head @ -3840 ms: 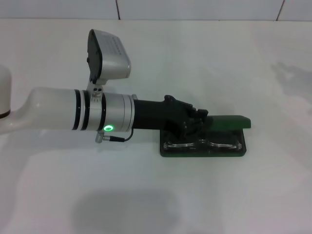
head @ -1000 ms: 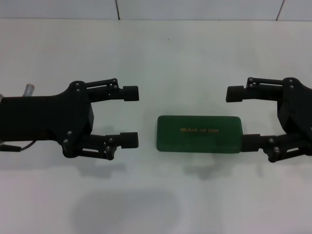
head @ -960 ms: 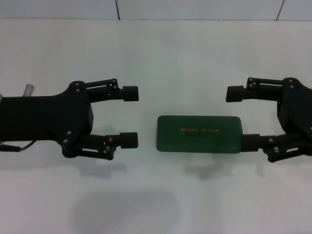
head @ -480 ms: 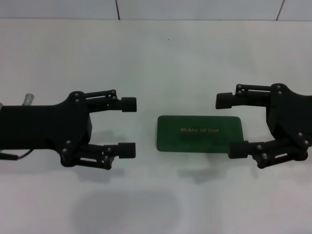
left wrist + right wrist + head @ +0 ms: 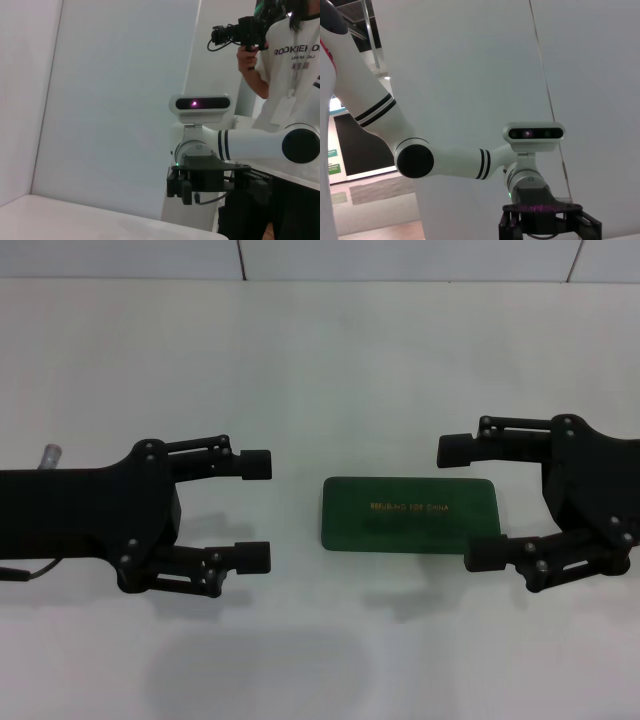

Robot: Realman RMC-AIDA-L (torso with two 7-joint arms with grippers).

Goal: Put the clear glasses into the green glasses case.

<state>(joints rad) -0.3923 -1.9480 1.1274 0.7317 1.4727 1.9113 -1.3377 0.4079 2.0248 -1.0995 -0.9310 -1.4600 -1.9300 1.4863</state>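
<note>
Case [image 5: 408, 515] closed, flat on table [image 5: 330, 360], centre. Left gripper [image 5: 257, 512] released, left of case; right gripper [image 5: 470, 502] released, high above case's right end.

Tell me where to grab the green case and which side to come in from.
Grip the green glasses case across its short width, near its right end, coming from the right. It lies flat and shut, long side left to right, and the open right gripper is still high above that end. The left gripper is farther off.

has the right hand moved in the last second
Yes. The right hand has shifted inward and nearer the camera, now high above the right end of the green glasses case, which stayed put.
</note>
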